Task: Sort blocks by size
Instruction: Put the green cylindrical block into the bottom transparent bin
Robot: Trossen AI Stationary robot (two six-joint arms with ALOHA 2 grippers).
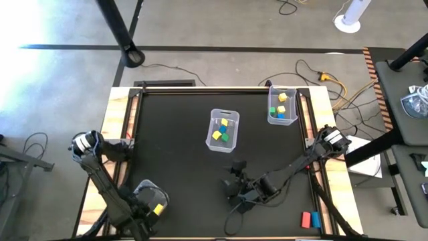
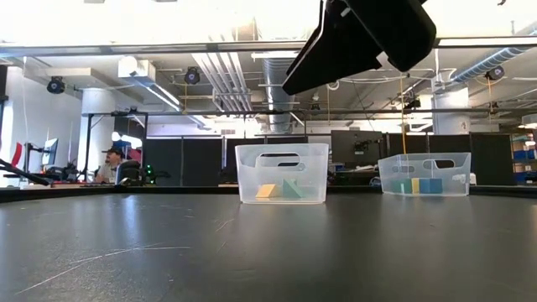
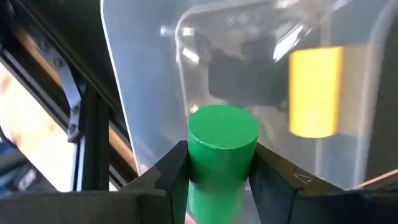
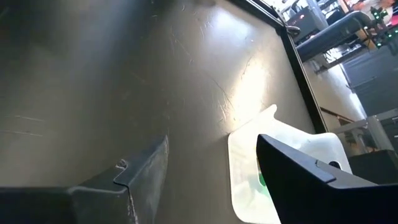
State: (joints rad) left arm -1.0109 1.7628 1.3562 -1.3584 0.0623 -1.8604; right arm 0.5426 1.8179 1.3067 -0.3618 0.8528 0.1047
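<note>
My left gripper [image 3: 221, 180] is at the table's near left corner, shut on a green round block [image 3: 222, 134] over a clear bin [image 1: 150, 197]. A yellow block [image 3: 316, 92] lies in that bin. My right gripper [image 4: 212, 146] stands open and holds nothing, above the table's near middle [image 1: 234, 175]. Two more clear bins hold blocks: one at the table's centre [image 1: 223, 130], one at the far right [image 1: 282, 106]. A red block and a blue block [image 1: 309, 219] lie on the table at the near right. My left gripper pinches the green block's round side [image 3: 211, 163] between its two fingers. The block's flat end [image 3: 222, 124] reaches out past the fingertips, toward the bin's inside. Whether that end touches the bin cannot be told.
In the low view the centre bin [image 2: 281, 174] and the far right bin [image 2: 424, 174] stand on the dark tabletop, with a dark arm [image 2: 361, 33] overhead. Wooden borders and rails run along both table sides [image 1: 120, 134]. A person sits in the room beyond [image 2: 113, 164].
</note>
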